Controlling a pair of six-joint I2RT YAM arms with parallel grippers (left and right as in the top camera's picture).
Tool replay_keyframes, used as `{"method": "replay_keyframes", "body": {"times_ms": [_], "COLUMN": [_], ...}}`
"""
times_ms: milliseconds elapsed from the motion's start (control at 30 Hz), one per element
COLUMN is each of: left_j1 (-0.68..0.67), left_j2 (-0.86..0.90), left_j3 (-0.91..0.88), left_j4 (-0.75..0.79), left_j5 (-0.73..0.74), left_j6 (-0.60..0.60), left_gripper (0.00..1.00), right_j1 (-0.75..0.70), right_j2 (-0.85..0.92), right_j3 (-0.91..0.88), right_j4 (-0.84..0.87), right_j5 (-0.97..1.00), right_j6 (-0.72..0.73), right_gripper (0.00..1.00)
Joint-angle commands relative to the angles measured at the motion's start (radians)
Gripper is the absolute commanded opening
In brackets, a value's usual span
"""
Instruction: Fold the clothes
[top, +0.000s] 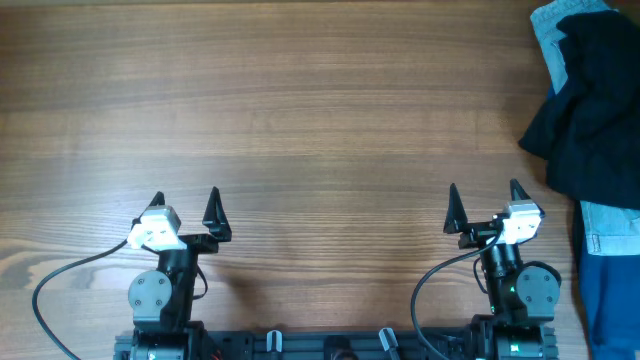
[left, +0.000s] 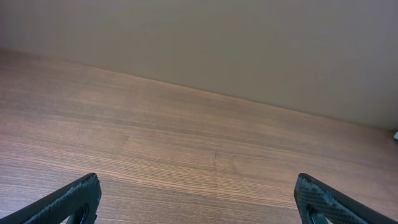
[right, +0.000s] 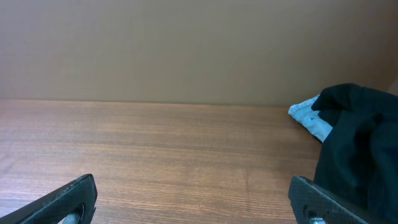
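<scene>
The black shorts (top: 592, 110) lie crumpled in a heap at the table's far right edge, on top of other garments; they also show at the right of the right wrist view (right: 354, 149). My left gripper (top: 186, 205) is open and empty near the front left of the table, and its view (left: 198, 193) shows only bare wood between the fingers. My right gripper (top: 484, 200) is open and empty near the front right, to the left of and nearer than the shorts, with bare wood between its fingers (right: 193, 196).
Light blue denim jeans (top: 560, 30) stick out from under the shorts at the back right and also show in the right wrist view (right: 308, 118). A dark blue garment (top: 610, 295) lies at the front right edge. The wooden table (top: 300, 120) spreads left of the pile.
</scene>
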Motion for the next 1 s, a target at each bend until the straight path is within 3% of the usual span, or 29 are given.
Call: {"method": "replay_keyframes", "body": {"times_ms": [0,533,667,967], "left_j1": [-0.005,-0.005,-0.005,-0.005], "left_j2": [-0.005,-0.005,-0.005,-0.005], "left_j3": [-0.008,-0.008,-0.008,-0.008], "left_j4": [0.000,0.009,0.021,0.031], "left_j5": [-0.014,-0.044,-0.039,0.037], "left_j6": [0.016,0.016,0.012,0.013], "left_gripper": [1.00,1.00,1.00,1.00], "right_j1": [-0.004,-0.004,-0.004,-0.004], "right_j2": [-0.014,-0.014,-0.013,-0.013], "right_j3": [-0.001,-0.001,-0.001,-0.001], "right_j4": [0.005,0.005,0.006,0.142], "right_j5": [-0.016,-0.017,-0.015,-0.020], "right_j6": [-0.018,-0.016,0.052,0.062], "right_gripper": [1.00,1.00,1.00,1.00]}}
